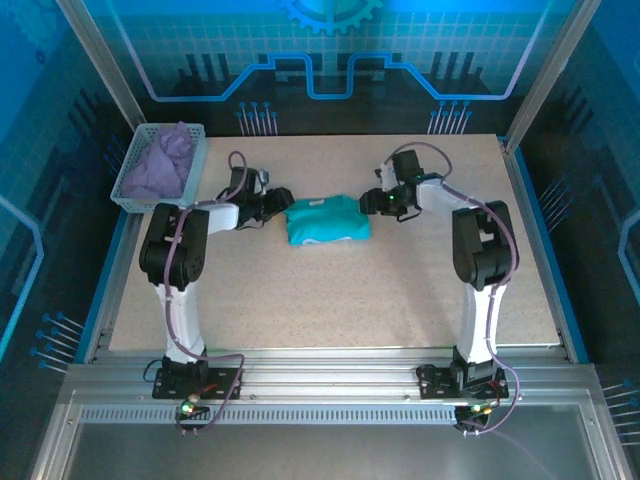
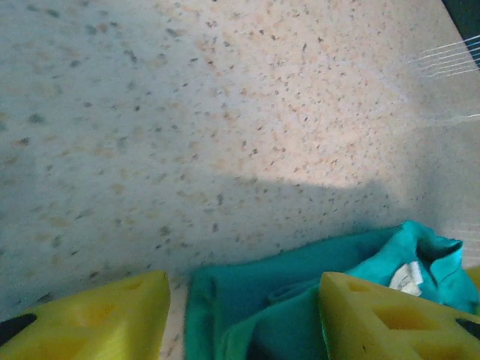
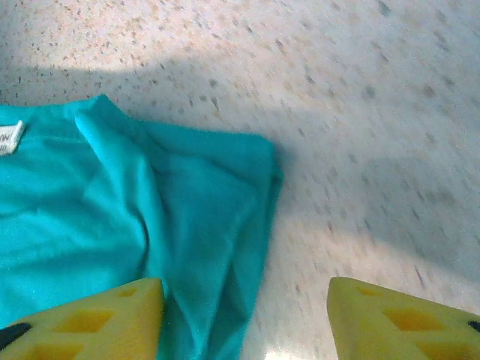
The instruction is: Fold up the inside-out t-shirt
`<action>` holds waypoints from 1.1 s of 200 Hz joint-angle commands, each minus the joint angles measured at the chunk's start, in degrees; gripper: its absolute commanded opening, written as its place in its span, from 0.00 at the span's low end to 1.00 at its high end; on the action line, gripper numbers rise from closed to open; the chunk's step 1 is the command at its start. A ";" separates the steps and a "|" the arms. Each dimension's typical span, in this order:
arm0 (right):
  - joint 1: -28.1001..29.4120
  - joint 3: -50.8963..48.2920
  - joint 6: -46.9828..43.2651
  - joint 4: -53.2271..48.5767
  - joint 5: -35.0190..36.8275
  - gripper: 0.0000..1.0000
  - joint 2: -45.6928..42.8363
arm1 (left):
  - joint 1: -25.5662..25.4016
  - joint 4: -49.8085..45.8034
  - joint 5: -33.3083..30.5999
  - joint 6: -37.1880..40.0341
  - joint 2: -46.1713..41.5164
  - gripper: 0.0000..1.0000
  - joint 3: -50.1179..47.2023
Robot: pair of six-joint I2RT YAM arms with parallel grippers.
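T-shirt point(image 1: 327, 221): teal, bundled compactly, mid-table point(image 1: 330, 300). Left gripper point(image 1: 277, 203): jaws apart, holding nothing, at its left edge. Right gripper point(image 1: 378, 200): likewise, right edge. Purple cloth point(image 1: 160, 160): basket point(image 1: 133, 197), far left.

1. The inside-out t-shirt point(image 1: 328, 221), between the fingers point(image 2: 97, 319) of the left gripper point(image 2: 244, 307), is coloured plain teal-green; its tag point(image 2: 409, 278), white.
2. Those fingers are coloured yellow.
3. The table point(image 1: 330, 300) beneath them is speckled beige.

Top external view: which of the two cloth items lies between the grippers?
The teal t-shirt, a compact bundle on the table; the lavender cloth sits crumpled in the basket at far left.
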 commanded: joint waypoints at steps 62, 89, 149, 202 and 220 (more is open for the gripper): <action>2.63 3.23 4.53 -3.93 -5.28 0.78 5.19 | -0.86 -3.07 1.78 1.10 -5.83 0.76 -3.66; 3.78 4.00 5.90 -3.21 -6.83 0.78 7.18 | -1.13 -11.76 -0.81 2.38 -0.76 0.64 2.88; 7.08 11.98 7.46 -9.71 -6.32 0.63 12.60 | -1.13 -23.50 -1.82 3.28 7.64 0.26 12.97; 5.63 16.13 6.04 -10.74 -7.16 0.07 11.85 | -0.64 -23.30 -1.99 3.72 3.38 0.52 13.25; 2.97 15.04 4.07 -12.16 -4.64 0.00 7.64 | 0.63 -21.56 -2.17 3.09 -2.10 0.62 10.06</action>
